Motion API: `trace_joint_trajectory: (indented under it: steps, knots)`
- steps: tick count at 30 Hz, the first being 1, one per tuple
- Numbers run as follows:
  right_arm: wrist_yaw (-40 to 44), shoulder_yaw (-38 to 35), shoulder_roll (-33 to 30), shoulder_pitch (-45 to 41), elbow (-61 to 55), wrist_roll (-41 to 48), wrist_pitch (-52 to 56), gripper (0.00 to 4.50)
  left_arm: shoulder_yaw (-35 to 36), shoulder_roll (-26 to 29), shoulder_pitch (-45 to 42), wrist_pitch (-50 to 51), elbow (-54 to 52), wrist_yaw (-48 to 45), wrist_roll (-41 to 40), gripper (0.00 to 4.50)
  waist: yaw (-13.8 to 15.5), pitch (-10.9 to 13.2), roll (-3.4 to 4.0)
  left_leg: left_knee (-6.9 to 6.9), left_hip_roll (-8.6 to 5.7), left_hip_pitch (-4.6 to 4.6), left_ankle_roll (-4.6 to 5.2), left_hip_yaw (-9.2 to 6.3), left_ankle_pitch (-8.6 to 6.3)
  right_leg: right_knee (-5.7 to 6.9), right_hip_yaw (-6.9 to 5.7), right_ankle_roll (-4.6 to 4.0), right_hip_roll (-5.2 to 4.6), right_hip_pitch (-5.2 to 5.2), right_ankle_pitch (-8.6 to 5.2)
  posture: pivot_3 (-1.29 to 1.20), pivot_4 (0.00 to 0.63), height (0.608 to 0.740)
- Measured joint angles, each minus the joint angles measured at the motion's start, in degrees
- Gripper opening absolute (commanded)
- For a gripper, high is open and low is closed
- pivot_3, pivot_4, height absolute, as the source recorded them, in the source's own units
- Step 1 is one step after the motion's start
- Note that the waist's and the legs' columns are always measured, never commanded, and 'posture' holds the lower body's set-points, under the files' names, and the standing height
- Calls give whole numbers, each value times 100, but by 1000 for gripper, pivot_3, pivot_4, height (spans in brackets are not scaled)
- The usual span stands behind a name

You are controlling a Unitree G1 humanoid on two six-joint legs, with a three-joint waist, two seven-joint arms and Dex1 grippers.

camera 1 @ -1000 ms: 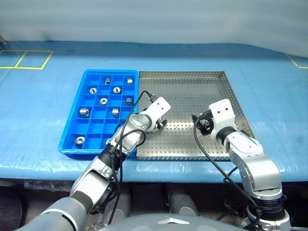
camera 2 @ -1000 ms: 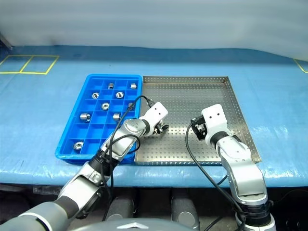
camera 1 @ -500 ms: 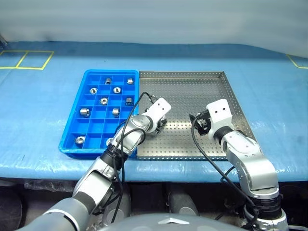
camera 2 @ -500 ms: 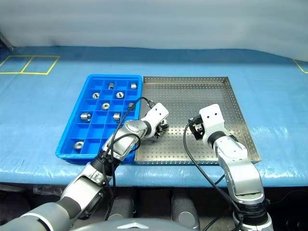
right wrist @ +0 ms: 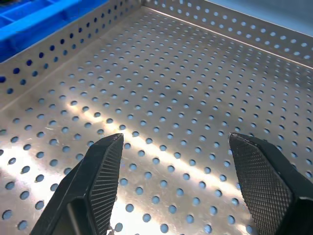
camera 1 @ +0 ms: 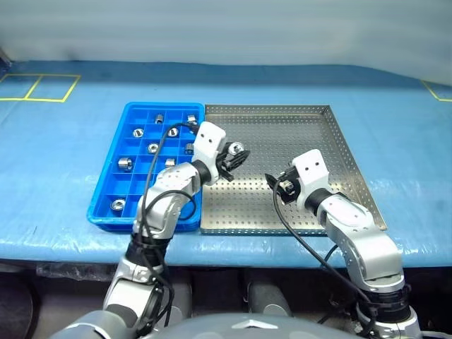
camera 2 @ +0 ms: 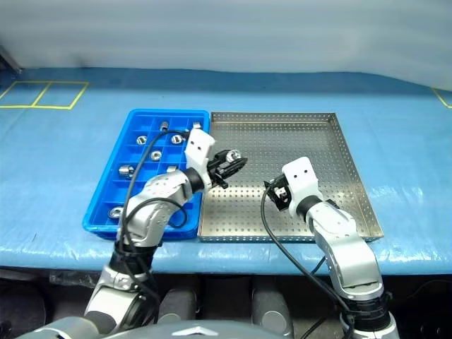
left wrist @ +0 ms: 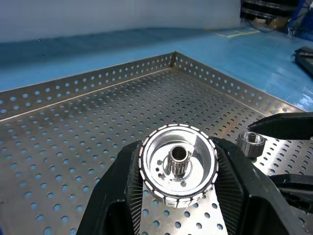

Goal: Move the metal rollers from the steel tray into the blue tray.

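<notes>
Perforated sheet steel forms the square steel tray point(camera 1: 282, 134), low-rimmed, its floor bare under both grippers save one small roller point(left wrist: 250, 143) just beside the right gripper's tip. The left gripper point(left wrist: 178, 169) pinches a ribbed, shiny roller point(left wrist: 178, 164) with a dark bore, held clear above the tray floor. The right gripper point(right wrist: 176, 171) hangs spread, its textured black fingers point(right wrist: 105, 166) empty. The moulded blue tray point(camera 1: 106, 191), gridded into square compartments, holds the other metal rollers point(camera 1: 125, 164) singly.
</notes>
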Motion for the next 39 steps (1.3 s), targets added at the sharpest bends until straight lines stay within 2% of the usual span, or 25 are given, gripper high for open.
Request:
trace_joint_trajectory:
  steps: [3,6,8,12,14,20,23,28,29,39]
  knots:
    - [371,172,37,-100,41,255,-280,3622,41,377,344,253,-675,336,179,1883,43,1,-1,-1,1,1,1,-3,0,3,-1,-2,2,0,-2,240,150,740]
    - [644,380,32,-212,124,363,-524,3622,-202,1096,607,470,-1212,925,980,1883,118,2,-3,-1,0,4,1,-5,1,5,-2,-3,2,2,-2,283,150,740]
    - [685,455,28,-277,314,360,-591,3622,-236,1347,817,766,-1477,1351,1494,1883,189,2,-4,0,0,3,1,-4,1,3,-2,-3,1,2,-2,299,150,740]
    - [689,545,27,-456,589,344,-626,3622,-331,1526,1044,1347,-1764,1729,1959,1883,355,3,-6,0,0,0,1,-6,1,3,-6,-4,0,-1,-3,326,150,740]
    - [701,596,29,-529,654,345,-673,3622,-393,1543,1173,1730,-1925,1855,2133,1883,530,4,-7,-3,0,-7,0,-9,1,-2,-11,-7,-1,-5,-4,327,150,740]
    - [690,604,22,-582,714,343,-678,3622,-438,1514,1608,2186,-2021,1973,2290,1883,606,4,-8,-9,2,-7,0,-10,0,0,-14,-12,-1,-10,-7,322,150,740]
    - [687,612,18,-584,716,340,-689,3622,-421,1462,1587,1958,-1861,1982,2289,2646,646,4,-7,-7,2,-4,0,-8,0,0,-14,-12,-2,-8,-7,322,150,740]
    - [688,614,-15,-577,703,335,-703,3622,-250,1014,1518,1383,-1439,2219,2286,4297,678,4,-7,-6,0,-9,-1,-6,0,-6,-14,-11,-4,-8,-7,285,150,740]
    - [687,614,-35,-571,694,334,-707,3622,-198,943,1499,1308,-1386,2231,2284,4447,678,4,-7,-7,0,-10,-1,-6,0,-7,-14,-11,-4,-8,-7,274,150,740]
    - [602,570,-115,-390,477,303,-736,3622,-101,397,1295,-65,-1313,1589,1487,4447,615,4,-7,-6,0,-12,-2,-3,0,-11,-13,-10,-6,-8,-6,198,150,740]
